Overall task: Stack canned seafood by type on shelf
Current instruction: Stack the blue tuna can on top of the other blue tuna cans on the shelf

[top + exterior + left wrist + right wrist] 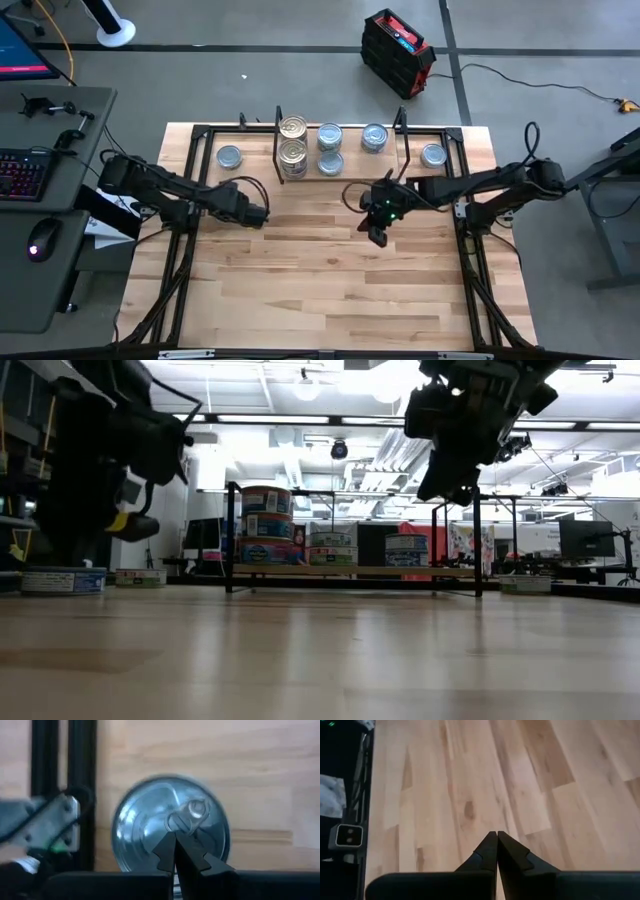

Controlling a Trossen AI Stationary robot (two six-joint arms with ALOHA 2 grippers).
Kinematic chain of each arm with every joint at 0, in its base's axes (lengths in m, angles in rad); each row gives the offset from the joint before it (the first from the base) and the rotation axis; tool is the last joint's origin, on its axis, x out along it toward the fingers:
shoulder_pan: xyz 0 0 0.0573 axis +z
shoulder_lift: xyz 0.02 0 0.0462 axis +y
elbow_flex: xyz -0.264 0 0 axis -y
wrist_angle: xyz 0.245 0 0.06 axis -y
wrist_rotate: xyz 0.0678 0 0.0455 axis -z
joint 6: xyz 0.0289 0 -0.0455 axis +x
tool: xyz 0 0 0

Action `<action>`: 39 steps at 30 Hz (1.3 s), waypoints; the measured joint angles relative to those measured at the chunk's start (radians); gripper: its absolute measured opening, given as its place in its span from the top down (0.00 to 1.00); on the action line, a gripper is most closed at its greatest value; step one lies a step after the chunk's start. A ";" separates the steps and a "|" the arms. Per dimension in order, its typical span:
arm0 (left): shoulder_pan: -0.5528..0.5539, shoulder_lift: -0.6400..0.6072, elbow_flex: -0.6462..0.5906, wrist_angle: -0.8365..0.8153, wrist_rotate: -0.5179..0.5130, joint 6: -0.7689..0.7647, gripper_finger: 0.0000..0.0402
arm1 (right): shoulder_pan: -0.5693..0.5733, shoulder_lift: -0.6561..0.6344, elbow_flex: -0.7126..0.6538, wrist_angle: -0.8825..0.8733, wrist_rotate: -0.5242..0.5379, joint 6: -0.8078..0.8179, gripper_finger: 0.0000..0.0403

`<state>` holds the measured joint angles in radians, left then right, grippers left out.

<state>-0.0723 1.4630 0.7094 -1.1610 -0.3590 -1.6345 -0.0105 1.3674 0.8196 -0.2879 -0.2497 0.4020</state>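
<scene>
1. Leftmost, the left gripper hung low over the table, near its left edge. Its fingers met at the tips and held nothing. In the left wrist view a silver tin lay just beyond them.
2. Stray tin, left: flat, round, silver-blue lid with ring pull, on bare wood outside the shelf's left upright. Risk, as judged: the smooth lid and low wall offered little purchase; pinched off-centre, it could skid or tip.
3. Shelf: light board, thin black wire uprights, at the table's far edge.
4. Gold tins: stacked at the shelf's left end, a second gold stack touching it in front. The low view showed about three tiers. Risk, as judged: a brushed upright or a tin set down off-centre could topple the stack.
5. Silver tins on the shelf: a pair in the middle, one further right. How many lay under each could not be told.
6. Right gripper: raised over open table, in front of the shelf's right half. Fingers pressed together, empty.
7. Stray tin, right: silver, just outside the right upright. Risk, as judged: placed on a gold stack, it would spoil the sort by type.
8. Table: pale planks, matt, with visible grain.
</scene>
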 joint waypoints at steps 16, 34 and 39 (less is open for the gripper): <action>-0.101 0.044 0.003 0.719 0.014 -0.048 1.00 | 0.219 0.000 0.000 -0.051 0.017 0.027 1.00; -0.286 0.312 0.340 1.162 0.147 0.796 1.00 | 0.581 0.053 0.000 0.192 0.542 0.825 1.00; -0.342 0.292 0.337 1.083 0.136 0.987 1.00 | 0.572 0.170 0.000 0.173 0.548 0.912 1.00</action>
<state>-0.4146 1.7545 1.0462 -0.0783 -0.2232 -0.6471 0.5615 1.5371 0.8196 -0.1146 0.2988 1.3140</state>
